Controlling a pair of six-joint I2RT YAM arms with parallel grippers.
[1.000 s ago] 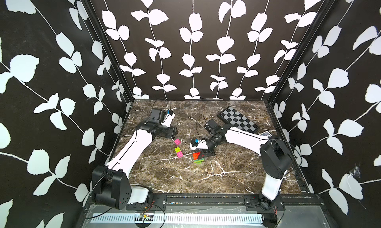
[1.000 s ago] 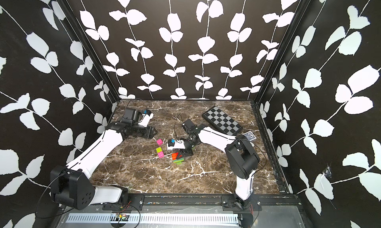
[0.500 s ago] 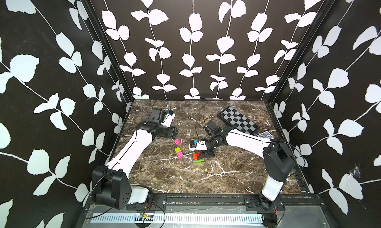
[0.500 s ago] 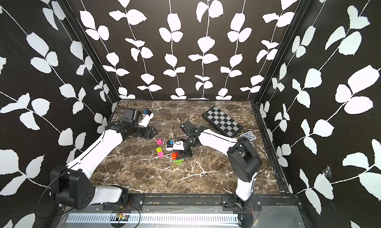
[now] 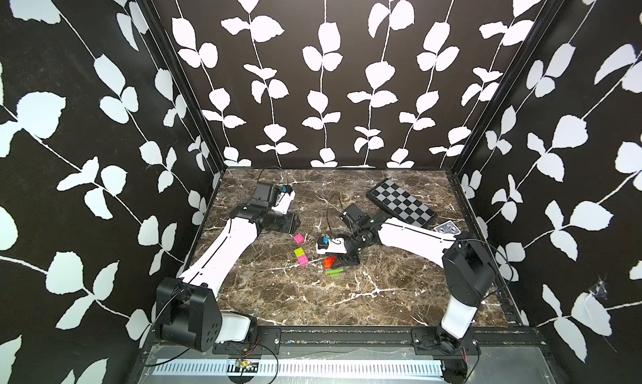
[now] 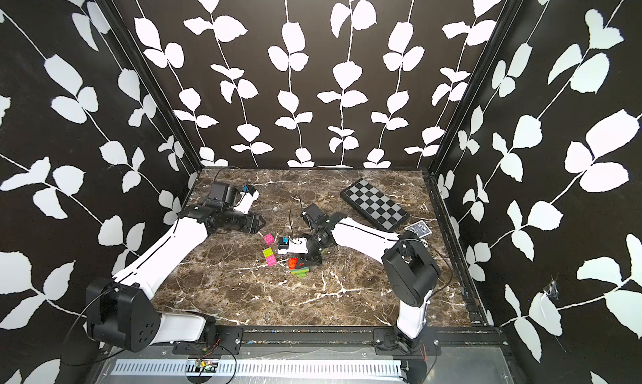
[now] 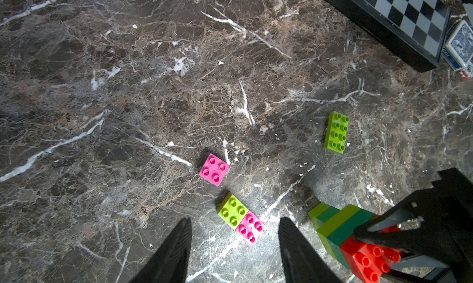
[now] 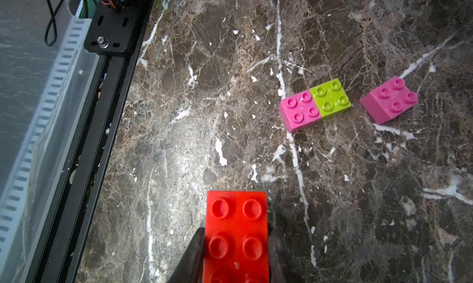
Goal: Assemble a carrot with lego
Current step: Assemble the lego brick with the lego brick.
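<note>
The left gripper [image 7: 234, 219] hangs released and empty over the brown marble tabletop [image 7: 128, 89], hardly shifted over the last second. Near it lie a pink square studded brick [image 7: 214, 169] and a lime square brick [image 7: 232, 210] touching a second pink brick [image 7: 250, 227], all unattached. The carrot [image 7: 340, 225], a striped lime and dark green stack ending in a red brick [image 8: 236, 217], has hardly moved. The right gripper [image 8: 236, 233] is clenched on that red end. By my reading, the top bricks remain to be joined.
</note>
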